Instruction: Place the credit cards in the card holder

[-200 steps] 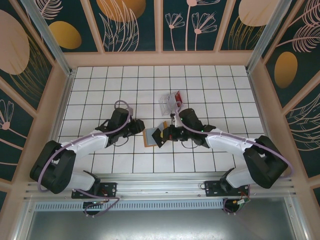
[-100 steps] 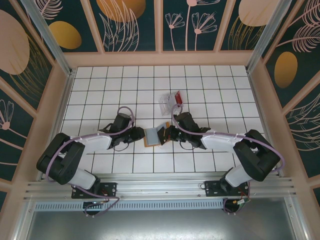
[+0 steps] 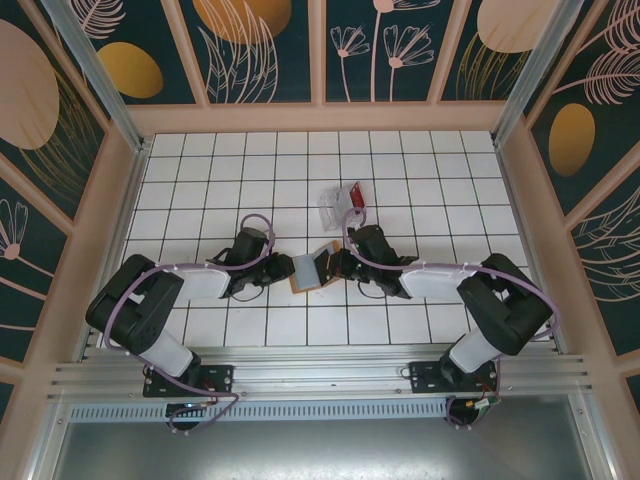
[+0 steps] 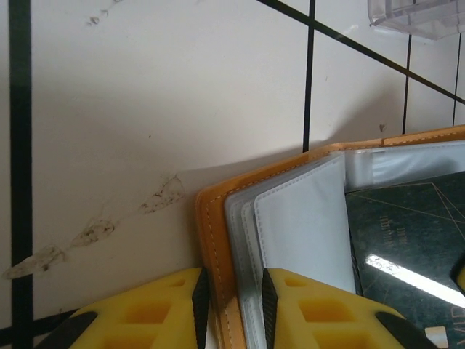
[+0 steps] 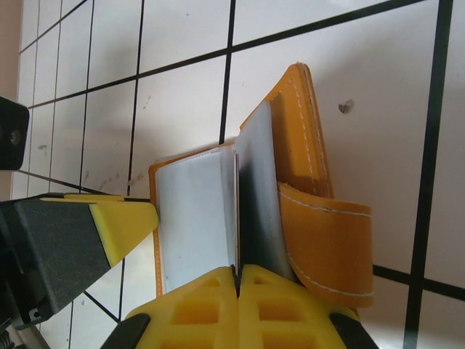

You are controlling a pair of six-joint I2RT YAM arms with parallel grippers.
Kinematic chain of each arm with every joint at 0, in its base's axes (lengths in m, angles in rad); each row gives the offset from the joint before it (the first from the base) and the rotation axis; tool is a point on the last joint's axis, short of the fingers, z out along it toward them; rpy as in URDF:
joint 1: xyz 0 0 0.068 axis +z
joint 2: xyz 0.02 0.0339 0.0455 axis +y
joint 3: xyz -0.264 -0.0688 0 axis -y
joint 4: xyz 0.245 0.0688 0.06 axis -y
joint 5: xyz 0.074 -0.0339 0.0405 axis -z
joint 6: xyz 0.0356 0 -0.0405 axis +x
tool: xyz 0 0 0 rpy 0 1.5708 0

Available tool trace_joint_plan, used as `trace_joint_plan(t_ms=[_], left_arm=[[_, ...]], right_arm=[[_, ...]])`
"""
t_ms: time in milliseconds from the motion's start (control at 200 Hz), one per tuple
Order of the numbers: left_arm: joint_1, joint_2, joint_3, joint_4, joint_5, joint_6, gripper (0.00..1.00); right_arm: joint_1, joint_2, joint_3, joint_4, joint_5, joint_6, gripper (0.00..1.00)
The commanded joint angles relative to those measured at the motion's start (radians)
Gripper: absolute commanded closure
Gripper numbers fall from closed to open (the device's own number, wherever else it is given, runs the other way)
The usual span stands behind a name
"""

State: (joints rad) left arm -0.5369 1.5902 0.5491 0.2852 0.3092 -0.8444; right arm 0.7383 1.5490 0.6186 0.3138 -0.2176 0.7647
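Note:
The orange card holder point(image 3: 306, 273) lies open on the tiles between both arms, its grey sleeves fanned out point(image 4: 298, 218). My left gripper point(image 4: 234, 280) is closing on its left edge, with the orange cover point(image 4: 214, 225) and a few sleeves between the pads. My right gripper point(image 5: 238, 267) is shut on a thin dark credit card, seen edge-on in the fold; the card's dark face point(image 4: 407, 240) shows in the left wrist view. The right cover and strap point(image 5: 320, 233) stand up beside it. A red credit card point(image 3: 353, 194) rests at the clear case farther back.
The clear plastic case point(image 3: 336, 205) sits one tile behind the card holder, and its corner point(image 4: 418, 14) shows in the left wrist view. Wooden walls ring the white tiled floor point(image 3: 200, 180). Smudges mark the tile point(image 4: 94, 233) left of the card holder.
The left jaws have narrowed onto the holder's left edge and that arm has folded lower. The right gripper has brought the dark card down from above the holder into its fold.

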Motion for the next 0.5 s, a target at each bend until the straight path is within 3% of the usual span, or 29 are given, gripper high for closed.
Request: trace_joint_plan(t_ms=[0, 495], left_arm=[[-0.016, 0.051, -0.012, 0.004, 0.006, -0.009, 0.71], [-0.016, 0.067, -0.001, -0.010, -0.005, 0.003, 0.71]], right_arm=[[-0.003, 0.028, -0.025, 0.068, -0.039, 0.002, 1.00], [-0.028, 0.061, -0.051, 0.160, -0.102, -0.043, 1.00]])
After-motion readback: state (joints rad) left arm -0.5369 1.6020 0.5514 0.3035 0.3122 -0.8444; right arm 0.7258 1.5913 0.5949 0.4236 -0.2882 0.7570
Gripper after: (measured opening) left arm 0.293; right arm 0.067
